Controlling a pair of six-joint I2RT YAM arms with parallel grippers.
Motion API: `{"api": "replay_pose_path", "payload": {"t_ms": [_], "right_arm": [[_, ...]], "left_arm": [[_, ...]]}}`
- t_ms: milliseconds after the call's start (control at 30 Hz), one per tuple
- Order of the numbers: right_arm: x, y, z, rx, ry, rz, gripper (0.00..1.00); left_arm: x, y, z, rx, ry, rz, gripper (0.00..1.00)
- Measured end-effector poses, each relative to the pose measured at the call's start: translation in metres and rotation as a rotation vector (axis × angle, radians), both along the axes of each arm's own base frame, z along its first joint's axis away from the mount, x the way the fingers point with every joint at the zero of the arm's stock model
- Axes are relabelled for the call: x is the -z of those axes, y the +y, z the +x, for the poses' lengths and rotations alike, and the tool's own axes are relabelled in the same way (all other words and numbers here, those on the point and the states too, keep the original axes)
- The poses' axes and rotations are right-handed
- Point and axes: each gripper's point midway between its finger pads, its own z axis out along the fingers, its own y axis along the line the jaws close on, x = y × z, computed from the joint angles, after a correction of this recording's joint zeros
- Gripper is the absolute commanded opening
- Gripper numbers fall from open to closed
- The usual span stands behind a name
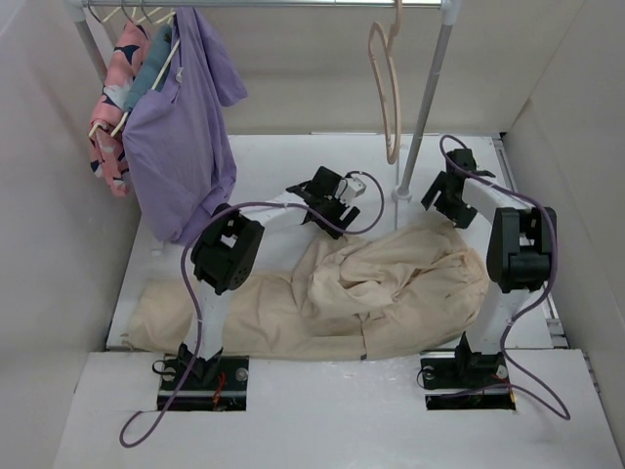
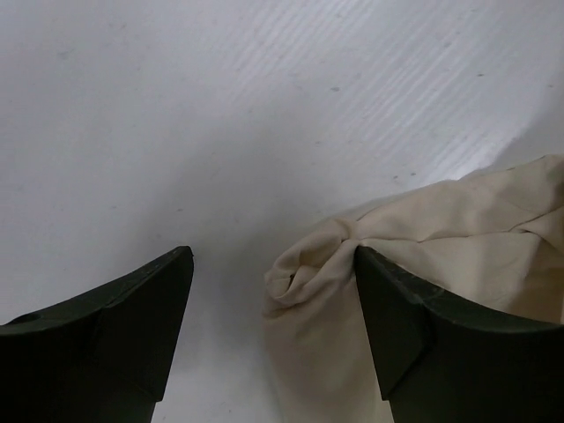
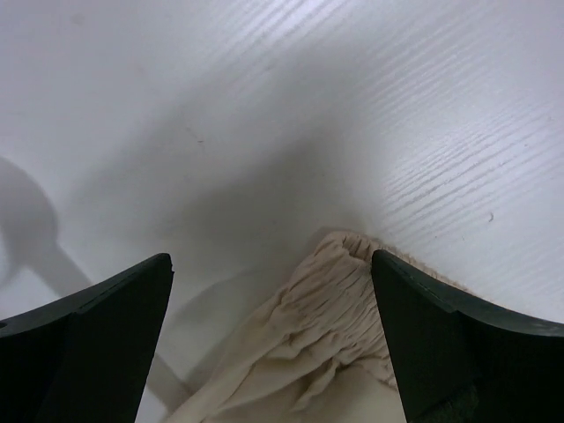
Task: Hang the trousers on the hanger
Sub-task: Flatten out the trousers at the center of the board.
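1. The trousers (image 1: 391,283) lay crumpled on the table (image 1: 273,161) between the arms. The hanger (image 1: 384,88) hung bare on the rail (image 1: 293,5), well apart from them.
2. Both pincers stood released, holding nothing. The left gripper (image 2: 271,260) hovered over a bunched fold at the cloth's far edge. The right gripper (image 3: 271,258) hovered over what looked like the gathered waistband, though the view was too close to be sure.
3. The step in hand seemed to be the first grasp. Each gripper should drop straight down until its fingers straddled the edge, then close on both layers.
4. Taking the waistband at two spread points would let the legs hang free for draping.
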Motion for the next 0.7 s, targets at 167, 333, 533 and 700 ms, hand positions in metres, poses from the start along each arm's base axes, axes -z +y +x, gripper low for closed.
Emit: {"api": "replay_pose_path", "payload": {"t_ms": [167,333,533,700], "right_arm": [[0.024,-0.004,-0.007,-0.006,0.081,-0.009,0.95],[0.024,-0.006,-0.01,-0.027,0.097,-0.022,0.62],[0.024,-0.012,-0.012,-0.03,0.105,-0.021,0.06],[0.019,-0.038,-0.019,0.025,0.092,0.011,0.0]], "left_arm": [[-0.007,0.014,0.009,-0.047,-0.007,0.005,0.79],[-0.028,0.026,0.013,-0.075,-0.023,-0.001,0.81],[-0.023,0.017,0.005,-0.018,0.056,0.003,0.68],[0.001,0.018,-0.006,0.032,0.124,0.029,0.33]]}}
